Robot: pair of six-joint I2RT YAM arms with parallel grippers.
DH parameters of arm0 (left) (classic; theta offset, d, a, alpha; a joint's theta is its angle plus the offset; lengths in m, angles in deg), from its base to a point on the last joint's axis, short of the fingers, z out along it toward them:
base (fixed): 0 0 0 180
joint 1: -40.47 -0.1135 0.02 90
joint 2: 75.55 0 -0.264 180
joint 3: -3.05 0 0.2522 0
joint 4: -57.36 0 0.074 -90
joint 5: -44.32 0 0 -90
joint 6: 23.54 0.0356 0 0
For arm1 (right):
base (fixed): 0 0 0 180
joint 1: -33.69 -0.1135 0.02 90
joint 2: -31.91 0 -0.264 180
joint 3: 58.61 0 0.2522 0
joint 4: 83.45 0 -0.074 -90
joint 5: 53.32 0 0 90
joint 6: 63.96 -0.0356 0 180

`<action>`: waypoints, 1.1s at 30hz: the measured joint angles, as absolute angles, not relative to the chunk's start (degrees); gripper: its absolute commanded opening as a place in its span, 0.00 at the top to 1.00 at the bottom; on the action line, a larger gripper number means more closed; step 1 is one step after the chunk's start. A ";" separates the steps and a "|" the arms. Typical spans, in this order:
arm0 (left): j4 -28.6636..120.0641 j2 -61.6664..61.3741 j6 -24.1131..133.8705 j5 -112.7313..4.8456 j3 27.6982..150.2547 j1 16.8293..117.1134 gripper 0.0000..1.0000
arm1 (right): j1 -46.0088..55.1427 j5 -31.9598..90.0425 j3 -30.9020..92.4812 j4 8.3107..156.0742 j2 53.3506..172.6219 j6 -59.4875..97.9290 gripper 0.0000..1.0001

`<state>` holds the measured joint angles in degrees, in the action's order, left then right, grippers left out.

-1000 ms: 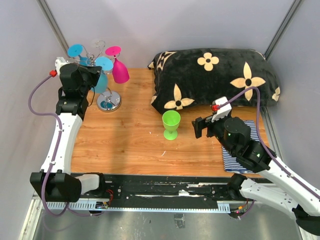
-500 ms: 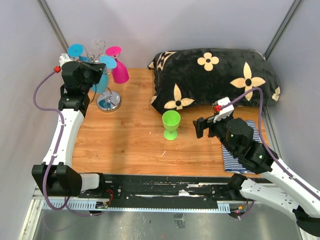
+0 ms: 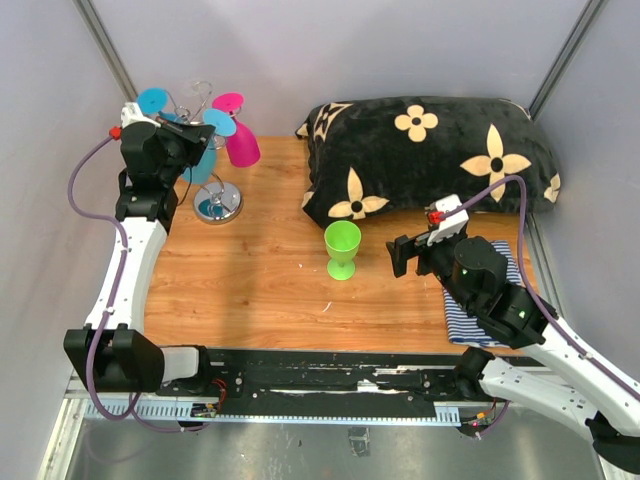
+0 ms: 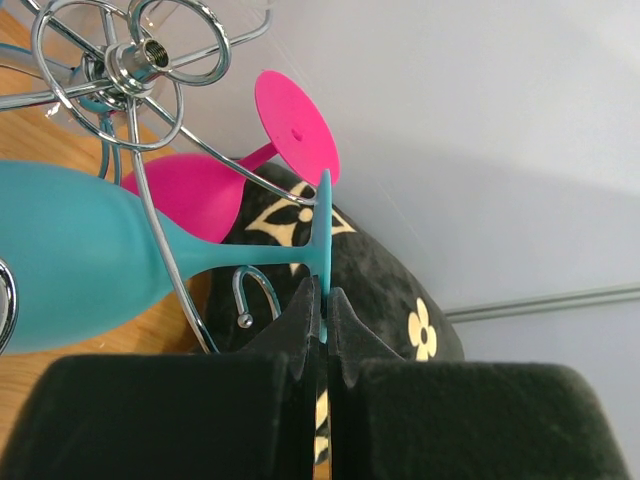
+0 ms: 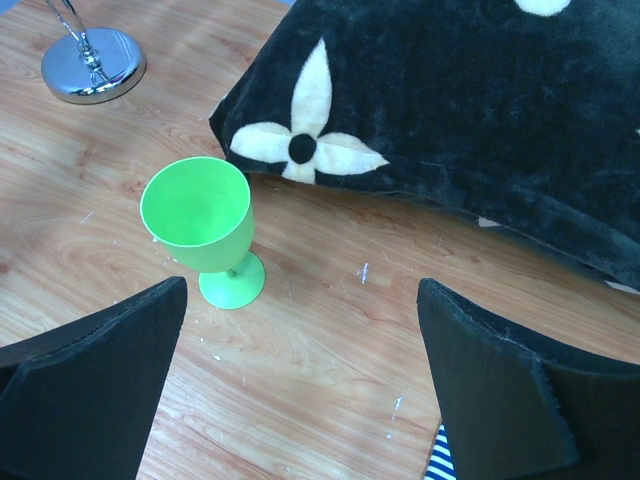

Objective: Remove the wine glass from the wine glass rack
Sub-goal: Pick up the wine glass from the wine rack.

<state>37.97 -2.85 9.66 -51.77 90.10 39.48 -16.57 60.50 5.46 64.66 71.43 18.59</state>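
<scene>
The silver wire rack (image 3: 217, 200) stands at the table's back left; its hub and hooks show in the left wrist view (image 4: 140, 65). A turquoise wine glass (image 4: 70, 255) hangs upside down on it, foot disc (image 3: 218, 122) on top. A pink glass (image 3: 240, 140) hangs beside it, also in the left wrist view (image 4: 295, 125), and another turquoise foot (image 3: 152, 101) sits at the left. My left gripper (image 4: 322, 300) is shut on the rim of the turquoise glass's foot. My right gripper (image 5: 300, 340) is open and empty, right of a green glass (image 3: 342, 248) standing on the table.
A black pillow with cream flowers (image 3: 430, 160) lies at the back right. A blue-and-white striped cloth (image 3: 470, 325) lies under my right arm. Grey walls close in the left, back and right.
My left gripper has moved a little to the right, and the turquoise foot has shifted slightly right with it. The right arm has barely moved.
</scene>
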 measured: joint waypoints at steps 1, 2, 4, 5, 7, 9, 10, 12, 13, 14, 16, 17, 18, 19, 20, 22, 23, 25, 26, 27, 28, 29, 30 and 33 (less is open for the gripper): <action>37.99 -2.76 9.73 -51.66 90.13 39.48 0.99 | -16.57 60.50 5.46 64.61 71.41 18.57 0.02; 37.88 -2.50 9.88 -51.51 90.41 39.48 1.00 | -16.57 60.50 5.46 64.48 71.35 18.55 0.02; 37.71 -1.62 10.19 -51.33 91.50 39.48 1.00 | -16.57 60.52 5.46 64.31 71.04 18.55 0.02; 37.49 -0.94 10.45 -51.35 92.36 39.48 1.00 | -16.57 60.52 5.46 64.29 70.84 18.57 0.02; 37.42 0.21 10.71 -51.57 93.56 39.54 1.00 | -16.57 60.54 5.46 64.09 70.49 18.57 0.02; 37.44 1.11 10.76 -51.97 94.39 39.54 1.00 | -16.57 60.56 5.46 63.83 70.10 18.57 0.02; 37.49 1.50 10.76 -52.14 94.63 39.54 0.99 | -16.57 60.56 5.46 63.70 69.90 18.57 0.02; 37.44 1.88 10.71 -52.49 94.69 39.54 1.00 | -16.57 60.58 5.46 63.56 69.60 18.57 0.02; 37.47 2.01 10.67 -52.84 94.69 39.54 1.00 | -16.57 60.63 5.46 63.54 69.55 18.57 0.02; 37.49 2.07 10.62 -53.15 94.69 39.54 1.00 | -16.57 60.65 5.46 63.52 69.55 18.55 0.02; 37.66 2.07 10.47 -54.09 94.67 39.56 0.99 | -16.57 60.71 5.46 63.48 69.58 18.53 0.02; 37.84 2.07 10.45 -54.44 94.67 39.56 1.00 | -16.57 60.71 5.46 63.46 69.60 18.51 0.02; 37.97 2.07 10.41 -54.72 94.67 39.56 0.99 | -16.57 60.71 5.46 63.43 69.62 18.51 0.02; 38.01 2.07 10.25 -54.87 94.65 39.56 1.00 | -16.57 60.71 5.46 63.43 69.64 18.51 0.02; 38.12 2.07 10.01 -54.87 94.59 39.56 1.00 | -16.57 60.74 5.46 63.41 69.69 18.51 0.02; 38.27 2.05 9.34 -54.70 94.43 39.56 1.00 | -16.57 60.71 5.46 63.41 69.69 18.51 0.02; 38.43 1.92 8.72 -54.41 94.15 39.56 0.99 | -16.57 60.71 5.46 63.41 69.69 18.51 0.02; 38.95 1.00 6.91 -53.43 92.73 39.54 1.00 | -16.57 60.71 5.46 63.37 69.69 18.53 0.02; 39.15 0.39 5.88 -52.95 91.83 39.54 1.00 | -16.57 60.74 5.46 63.37 69.66 18.51 0.02; 39.19 -0.20 5.16 -52.58 91.13 39.54 1.00 | -16.57 60.74 5.46 63.37 69.66 18.51 0.02; 39.19 -0.77 4.13 -52.16 90.65 39.54 1.00 | -16.57 60.74 5.46 63.35 69.66 18.51 0.02; 39.24 -1.16 3.11 -51.90 90.39 39.54 1.00 | -16.57 60.74 5.46 63.35 69.60 18.51 0.02; 39.26 -1.45 2.25 -51.73 90.28 39.56 0.99 | -16.57 60.74 5.46 63.35 69.58 18.51 0.02; 41.07 -2.10 -0.83 -51.55 89.34 39.56 0.99 | -16.57 60.74 5.46 63.32 69.51 18.48 0.02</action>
